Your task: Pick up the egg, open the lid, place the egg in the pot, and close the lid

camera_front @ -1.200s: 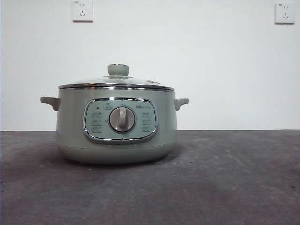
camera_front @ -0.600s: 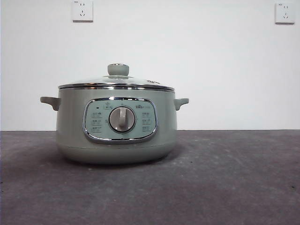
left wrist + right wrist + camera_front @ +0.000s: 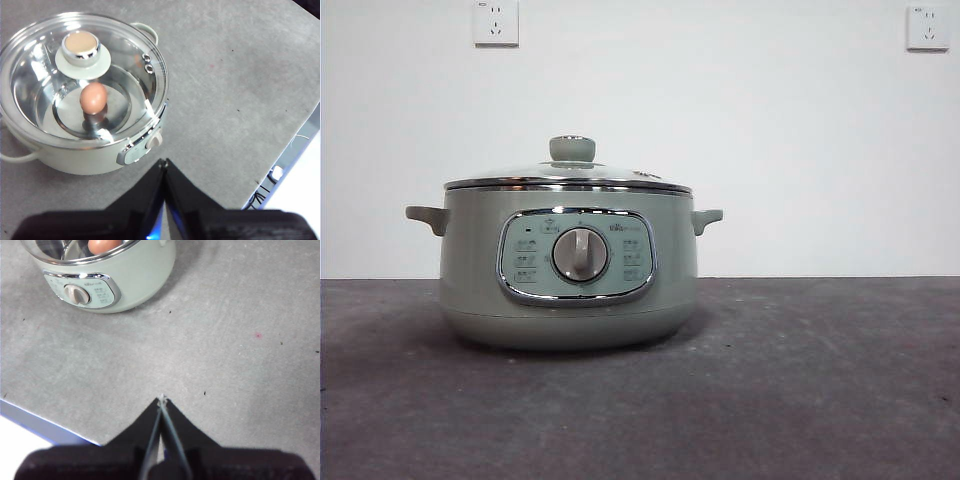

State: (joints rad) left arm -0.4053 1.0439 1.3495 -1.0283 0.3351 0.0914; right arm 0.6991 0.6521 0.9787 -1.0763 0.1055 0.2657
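The egg (image 3: pixel 93 98) lies inside the pot (image 3: pixel 568 265) on the tabletop (image 3: pixel 800 380), under the seated lid (image 3: pixel 82 80). The task looks finished. Both grippers, left (image 3: pixel 164 164) and right (image 3: pixel 161 400), hang apart, fingers pressed together, empty.

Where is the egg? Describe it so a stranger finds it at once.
Find the pot, the large pale green cooker on the grey table. Look down through its glass lid: the egg sits inside on the shiny metal floor. It is the only reddish-brown oval there, below the lid's green knob.
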